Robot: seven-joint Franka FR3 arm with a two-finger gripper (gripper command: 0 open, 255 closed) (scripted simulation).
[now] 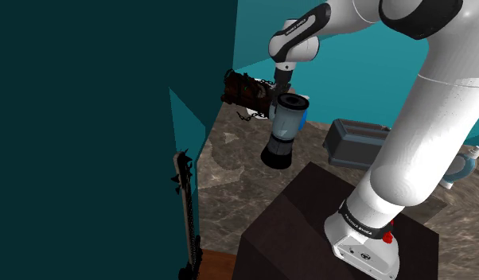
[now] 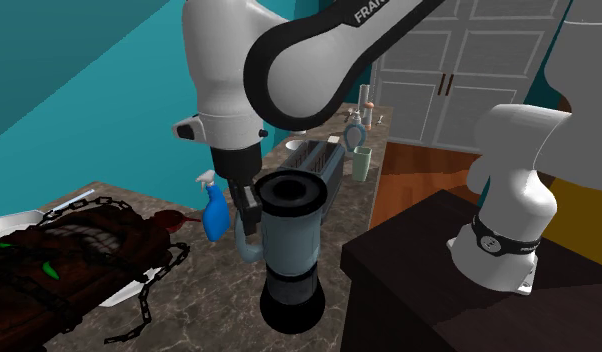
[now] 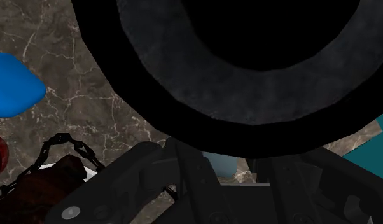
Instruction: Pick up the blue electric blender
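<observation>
Above the marble table [image 1: 230,183], the end effector [image 2: 251,215] grasps the upright blender [image 2: 289,250]: pale blue-grey jar, black rim and base. Second exterior view adds a blue spray bottle [image 2: 215,215] beside it.

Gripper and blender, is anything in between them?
Nothing. The wrist view shows the gripper clasping the pale blue handle of the blender directly, with the marble counter beyond.
</observation>
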